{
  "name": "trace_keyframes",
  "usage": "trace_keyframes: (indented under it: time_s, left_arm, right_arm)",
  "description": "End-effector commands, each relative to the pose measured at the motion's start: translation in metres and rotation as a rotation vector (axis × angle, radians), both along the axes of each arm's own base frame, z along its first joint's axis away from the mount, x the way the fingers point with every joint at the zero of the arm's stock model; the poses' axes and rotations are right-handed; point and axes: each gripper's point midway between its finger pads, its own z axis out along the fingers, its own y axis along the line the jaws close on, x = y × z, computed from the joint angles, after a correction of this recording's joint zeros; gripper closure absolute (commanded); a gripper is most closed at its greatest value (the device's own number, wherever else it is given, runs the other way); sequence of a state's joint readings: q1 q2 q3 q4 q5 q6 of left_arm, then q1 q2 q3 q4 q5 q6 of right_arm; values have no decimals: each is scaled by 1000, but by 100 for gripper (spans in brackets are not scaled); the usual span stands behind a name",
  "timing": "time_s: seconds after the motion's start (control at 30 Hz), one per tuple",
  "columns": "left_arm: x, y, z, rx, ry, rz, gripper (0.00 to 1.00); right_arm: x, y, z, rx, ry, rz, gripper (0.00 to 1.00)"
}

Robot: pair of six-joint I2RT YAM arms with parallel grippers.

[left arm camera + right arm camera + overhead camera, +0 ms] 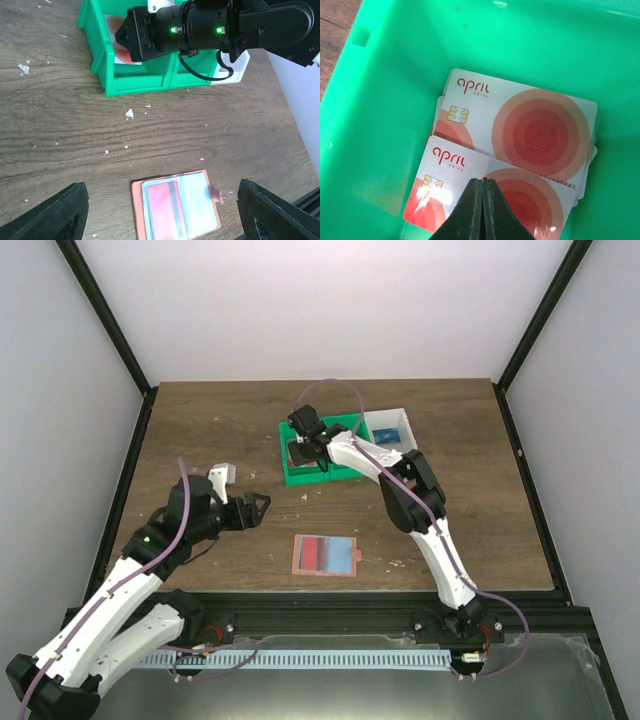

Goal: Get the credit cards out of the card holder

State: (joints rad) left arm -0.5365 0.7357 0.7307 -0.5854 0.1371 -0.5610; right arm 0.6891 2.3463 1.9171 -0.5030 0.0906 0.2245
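Wooden table [200, 420], top view: card holder [325, 555] lying open near front edge, left gripper [258, 510] hanging spread wide beside it | left wrist: I'm seeing a red card [162, 207] possibly sitting inside; unpinned holder risking sliding on a pull | right wrist: right gripper [482, 182] pressed together, empty, over credit cards [520, 125] in green bin [370, 100]; I'm risking snagging one.

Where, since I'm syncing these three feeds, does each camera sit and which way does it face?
Top external: above and behind the bases, looking down on the table; shows left arm and right arm.
Left wrist: on the left wrist, looks ahead over the card holder toward the green bin; open left gripper frames it.
Right wrist: looks down at credit cards in that bin; shut right gripper at bottom.
Shared: top and left wrist both show holder, bin, right arm.
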Motion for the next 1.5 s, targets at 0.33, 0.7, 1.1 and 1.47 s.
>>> trace_keyframes:
  time_s: [0.33,0.7,1.1,1.47]
  left_arm:
    - [-1,2,0,2,-14,0,17]
    - [-1,2,0,3,-13,-3,16]
    - [0,2,-1,6,-12,2,16]
    - [1,2,-3,11,-7,5,16]
  right_arm:
    - [-29,1,13,-7,66,170,99]
    - [-43,-2,-12,-34,135,226,100]
    - [-39,-10,-38,-112,152,214,99]
    - [-27,-6,-45,-131,115,226,100]
